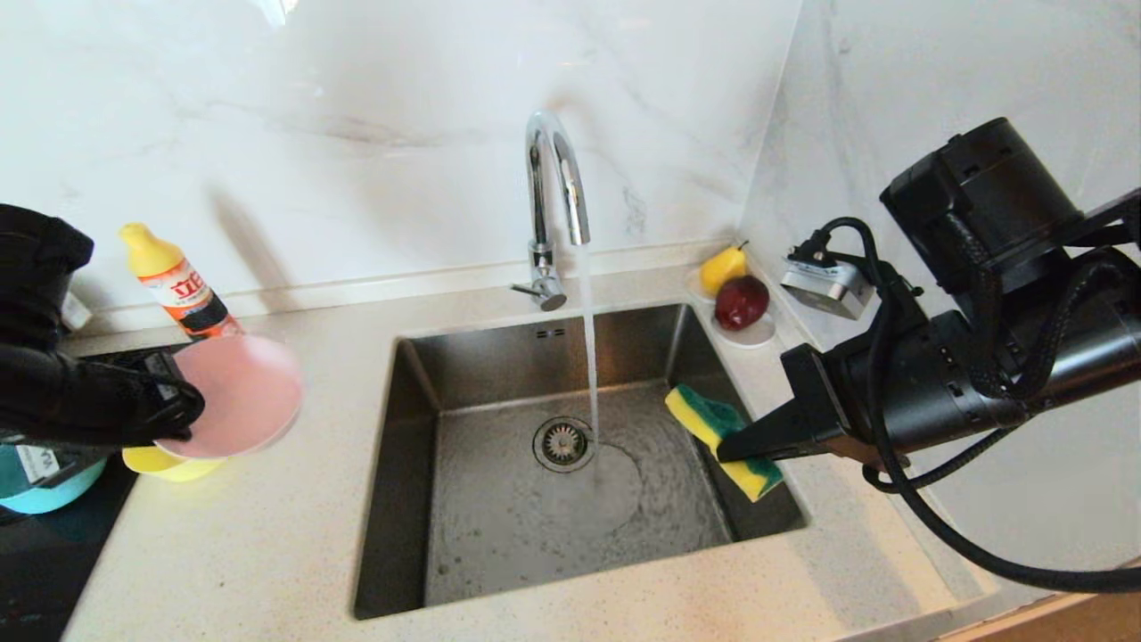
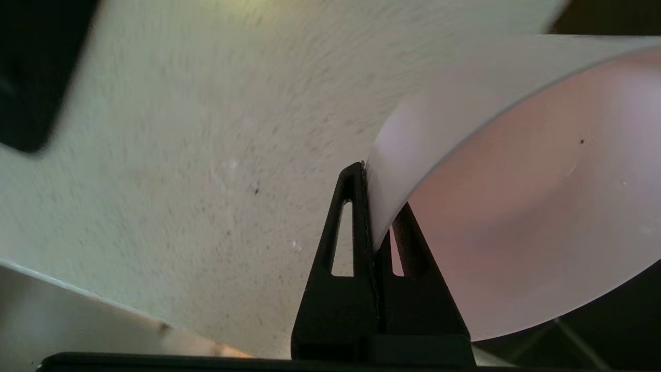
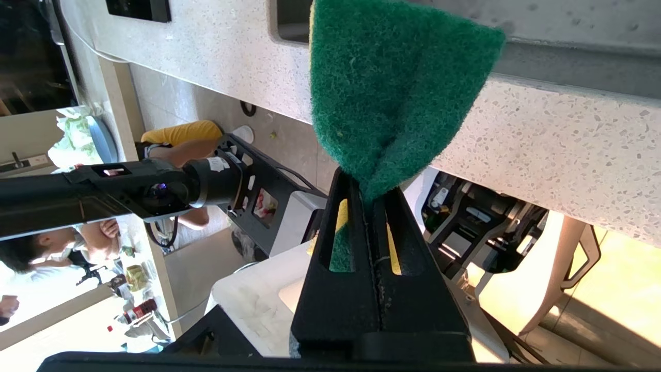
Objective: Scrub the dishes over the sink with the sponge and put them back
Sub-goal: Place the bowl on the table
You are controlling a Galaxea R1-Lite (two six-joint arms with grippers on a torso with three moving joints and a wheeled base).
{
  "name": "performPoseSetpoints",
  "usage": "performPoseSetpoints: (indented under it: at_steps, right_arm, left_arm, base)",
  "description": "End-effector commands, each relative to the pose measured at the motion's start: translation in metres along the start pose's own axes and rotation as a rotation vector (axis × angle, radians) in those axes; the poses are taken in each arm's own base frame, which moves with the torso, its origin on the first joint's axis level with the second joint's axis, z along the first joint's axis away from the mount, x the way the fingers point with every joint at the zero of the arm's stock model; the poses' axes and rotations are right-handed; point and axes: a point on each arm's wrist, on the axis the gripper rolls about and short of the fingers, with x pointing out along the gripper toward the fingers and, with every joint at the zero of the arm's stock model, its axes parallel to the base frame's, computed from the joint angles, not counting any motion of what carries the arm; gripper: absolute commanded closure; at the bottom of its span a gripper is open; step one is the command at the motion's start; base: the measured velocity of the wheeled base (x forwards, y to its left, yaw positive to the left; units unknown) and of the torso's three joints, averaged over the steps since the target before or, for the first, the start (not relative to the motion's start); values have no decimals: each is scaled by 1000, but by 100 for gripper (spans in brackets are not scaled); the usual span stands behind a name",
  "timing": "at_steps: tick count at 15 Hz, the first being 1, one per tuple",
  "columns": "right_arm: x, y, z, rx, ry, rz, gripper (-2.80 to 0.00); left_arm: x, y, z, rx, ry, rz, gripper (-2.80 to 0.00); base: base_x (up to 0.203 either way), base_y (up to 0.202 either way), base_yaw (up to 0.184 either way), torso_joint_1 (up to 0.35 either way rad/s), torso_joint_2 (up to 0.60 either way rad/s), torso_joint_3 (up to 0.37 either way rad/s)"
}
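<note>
Two end effectors work a running sink (image 1: pixel 463 419): the left end effector (image 1: pixel 183 415) is clamped on the rim of the pink bowl (image 1: pixel 241 397), held tilted over the bench's left side, clear of the surface; the right end effector (image 1: pixel 735 446) is pinched shut on the sponge (image 1: pixel 713 419) at the basin's right edge, green face up. Water falls from the faucet (image 1: pixel 553 187) onto the floor of the basin beside the drain (image 1: pixel 562 442).

The yellow bowl (image 1: pixel 165 464) sits on the bench just below the pink one, and the teal bowl (image 1: pixel 53 486) lies near the left edge, partly hidden by the arm.

The step in hand looks like setting the pink bowl down on the bench by the yellow bowl. Done well, the bowl would be lowered onto the bench clear of the yellow bowl, then let go once it rests there. The thin rim grip, seen in the left wrist view (image 2: pixel 369 206), suggests a gentle lowering, or the bowl may twist out.

A yellow-capped bottle (image 1: pixel 174 285) at the back left carries an orange label with red characters, too small to read. A saucer (image 1: pixel 753 334) of fruit rests at the basin's back right corner.
</note>
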Motion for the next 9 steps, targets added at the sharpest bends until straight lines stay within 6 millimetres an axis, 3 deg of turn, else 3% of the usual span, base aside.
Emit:
performPoseSetpoints:
  at_steps: [1,9]
  right_arm:
    - [3,-1,0,6,11,-3,0]
    - [14,-3,5,3,7,6,0]
  left_arm:
    - [26,10,-4,-70,88,53,0]
    - [70,51,-5,-230,212,215,0]
  base:
    - [0,0,0,0,0,0]
    - [0,0,0,0,0,0]
